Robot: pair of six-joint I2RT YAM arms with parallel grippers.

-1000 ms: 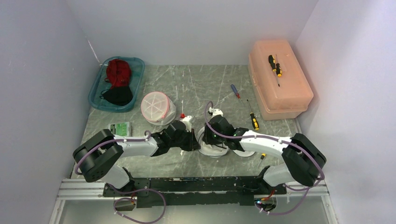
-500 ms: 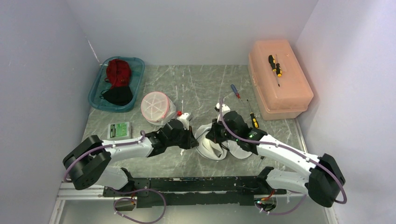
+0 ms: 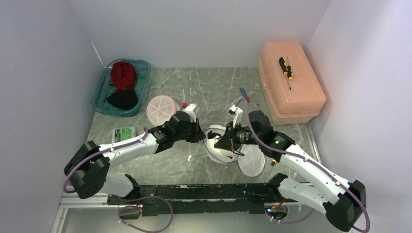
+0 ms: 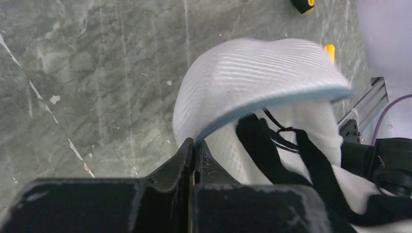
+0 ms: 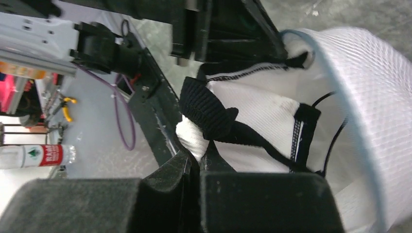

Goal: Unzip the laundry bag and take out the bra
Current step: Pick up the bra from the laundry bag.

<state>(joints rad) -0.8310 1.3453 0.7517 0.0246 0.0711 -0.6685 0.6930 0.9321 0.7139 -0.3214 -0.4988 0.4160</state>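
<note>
Laundry bag (image 3: 217, 148) is mid table (image 3: 194, 92), a touch toward 6 o'clock; the mesh dome gapes, so I judge the zip step done. My left gripper (image 4: 194, 154) comes at it from 9 o'clock, jaws closed tight on the blue-edged rim, lifting that shell to hold the mouth wide. That's the anchor. Right gripper (image 5: 197, 156) comes in from 3 o'clock, jaws pinched together on a bunched white fold of the bra (image 5: 252, 119) beside its black band. Bra looks mostly inside the shell, with thin straps trailing across the opening. Opposite holds make sense: one pins the bag, the other pulls against it. Removal not finished. Next pull should probably go up and toward 3 o'clock. Risks: straps snagging the rim, or the bag dragging along.
</note>
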